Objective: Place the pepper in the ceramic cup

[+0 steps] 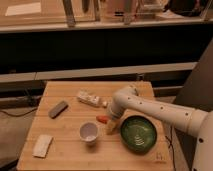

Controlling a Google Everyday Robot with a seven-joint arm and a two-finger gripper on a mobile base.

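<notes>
The pepper [102, 119] is a small orange-red piece lying on the wooden table [65, 155], just up and right of the ceramic cup [89, 133]. The cup is small, round and white, and stands upright near the table's middle front. My gripper [111, 124] reaches down from the white arm [150, 107], right beside the pepper and between the cup and the green bowl. Its fingers point down at the table close to the pepper.
A wide green bowl [138, 133] stands to the right of the cup. A white labelled bottle [91, 98] lies on its side behind the gripper. A dark grey bar [58, 109] lies at the left, a white sponge [42, 145] at the front left.
</notes>
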